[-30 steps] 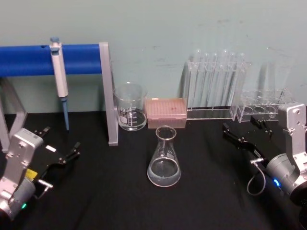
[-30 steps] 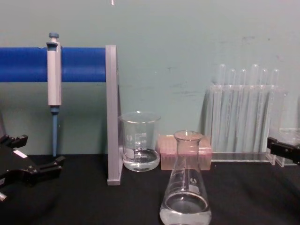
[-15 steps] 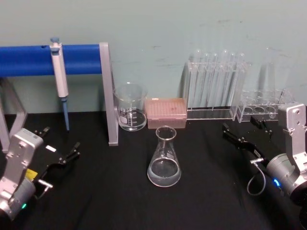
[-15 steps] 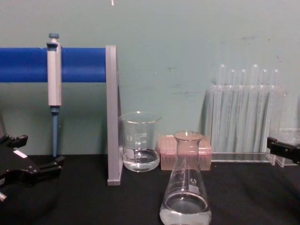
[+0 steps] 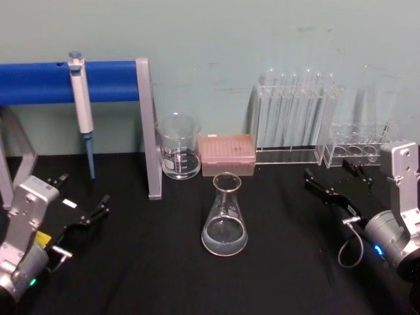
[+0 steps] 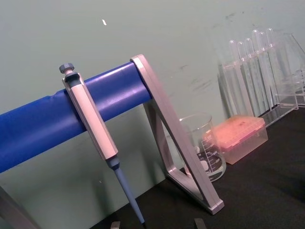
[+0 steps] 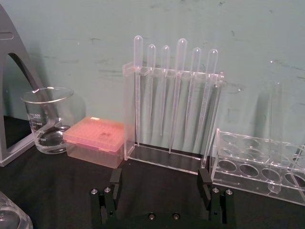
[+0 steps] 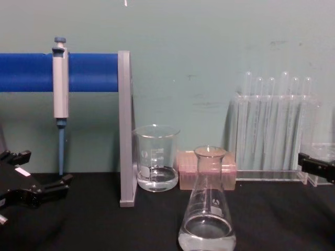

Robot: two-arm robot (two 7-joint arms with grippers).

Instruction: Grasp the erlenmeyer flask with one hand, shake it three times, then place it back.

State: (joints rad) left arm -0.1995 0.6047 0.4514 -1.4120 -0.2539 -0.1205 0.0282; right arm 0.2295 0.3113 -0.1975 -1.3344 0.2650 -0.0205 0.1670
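Observation:
The erlenmeyer flask [image 5: 225, 220] stands upright on the black table near the middle, with a little clear liquid in its base; it is also in the chest view [image 8: 208, 209], and its edge shows in the right wrist view [image 7: 8, 215]. My left gripper [image 5: 82, 195] rests open at the left edge of the table, well apart from the flask, also seen low on the left [image 8: 42, 170]. My right gripper [image 5: 326, 170] sits open to the right of the flask, nothing between its fingers [image 7: 116, 180]; it points toward the racks at the back.
A glass beaker [image 5: 178, 149] and a pink tip box [image 5: 226, 155] stand behind the flask. A pipette [image 5: 81, 105] hangs on a blue bar stand [image 5: 39, 81] at the left. A rack of transfer pipettes [image 5: 295, 121] and a test-tube rack [image 5: 357, 149] stand at the back right.

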